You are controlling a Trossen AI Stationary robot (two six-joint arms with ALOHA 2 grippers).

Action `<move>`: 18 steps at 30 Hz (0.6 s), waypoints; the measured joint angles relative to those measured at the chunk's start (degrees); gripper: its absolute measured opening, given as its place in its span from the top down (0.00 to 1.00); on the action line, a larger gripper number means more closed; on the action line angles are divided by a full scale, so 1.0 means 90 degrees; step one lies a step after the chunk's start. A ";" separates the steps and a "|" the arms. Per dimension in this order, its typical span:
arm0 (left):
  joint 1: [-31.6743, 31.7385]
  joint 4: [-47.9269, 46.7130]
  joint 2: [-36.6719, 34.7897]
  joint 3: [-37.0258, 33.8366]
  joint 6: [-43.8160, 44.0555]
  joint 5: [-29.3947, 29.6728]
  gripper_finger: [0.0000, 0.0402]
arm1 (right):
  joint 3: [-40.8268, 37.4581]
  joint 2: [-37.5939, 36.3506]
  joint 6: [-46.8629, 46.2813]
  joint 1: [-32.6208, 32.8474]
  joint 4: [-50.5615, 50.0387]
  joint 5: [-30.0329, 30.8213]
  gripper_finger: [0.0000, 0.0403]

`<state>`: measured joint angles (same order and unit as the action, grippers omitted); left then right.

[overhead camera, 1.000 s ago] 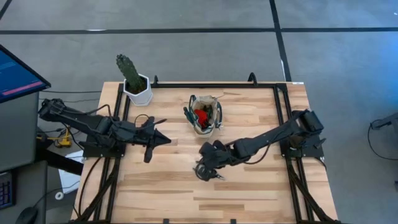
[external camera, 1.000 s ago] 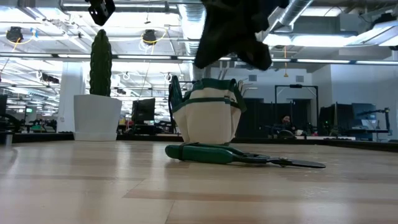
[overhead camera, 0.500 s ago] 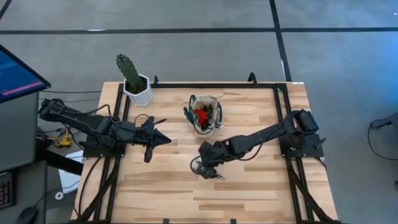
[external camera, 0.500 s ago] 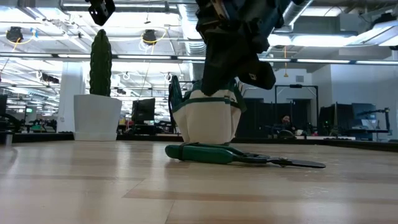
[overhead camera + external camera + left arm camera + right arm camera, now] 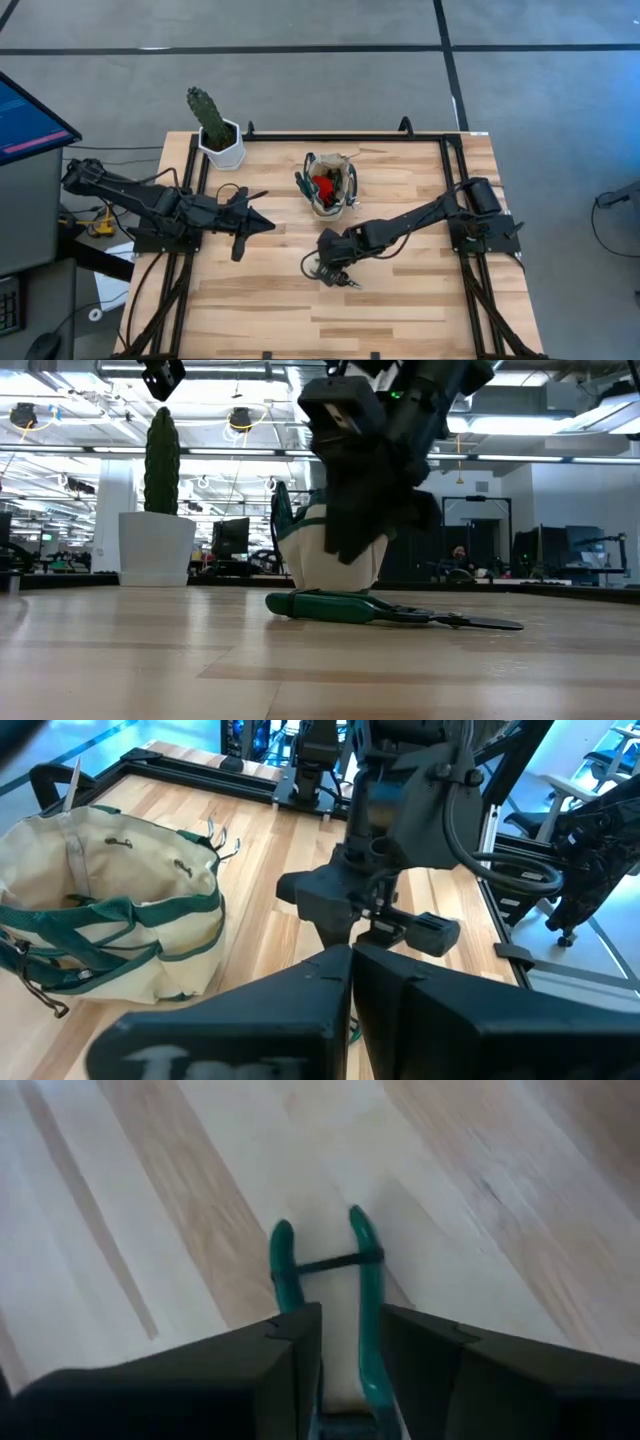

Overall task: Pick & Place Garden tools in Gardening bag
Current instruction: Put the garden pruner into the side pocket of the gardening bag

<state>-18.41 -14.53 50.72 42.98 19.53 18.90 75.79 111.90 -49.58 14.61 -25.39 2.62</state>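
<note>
The shears [image 5: 385,609] lie flat on the bench [image 5: 400,300], just in front of the bag [image 5: 332,185], with the right gripper [image 5: 340,1350] above them, fingers spread astride the green handles. They look stiff, fairly heavy and slick, so gripping both handles near the pivot seems safest. The left gripper [image 5: 262,226] waits at the bench's left, fingers pressed together.

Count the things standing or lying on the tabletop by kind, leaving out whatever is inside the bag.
Pruning shears: 1
Gardening bag: 1
Potted cactus: 1
Total: 3
</note>
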 joint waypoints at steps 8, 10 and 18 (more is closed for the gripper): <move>0.0000 0.0061 0.0002 -0.0002 0.0000 -0.0014 0.99 | 0.0000 0.0002 0.0053 -0.0012 0.0039 0.0026 0.77; 0.0000 0.0059 0.0002 -0.0002 0.0000 -0.0016 0.99 | -0.0002 0.0004 0.0067 -0.0012 0.0019 0.0029 0.77; 0.0000 0.0087 0.0001 -0.0002 0.0000 -0.0015 0.99 | -0.0012 0.0394 0.0066 -0.0010 0.0007 0.0021 0.77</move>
<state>-18.41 -13.75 50.73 42.96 19.53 18.76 75.68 115.44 -48.99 14.52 -25.32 2.81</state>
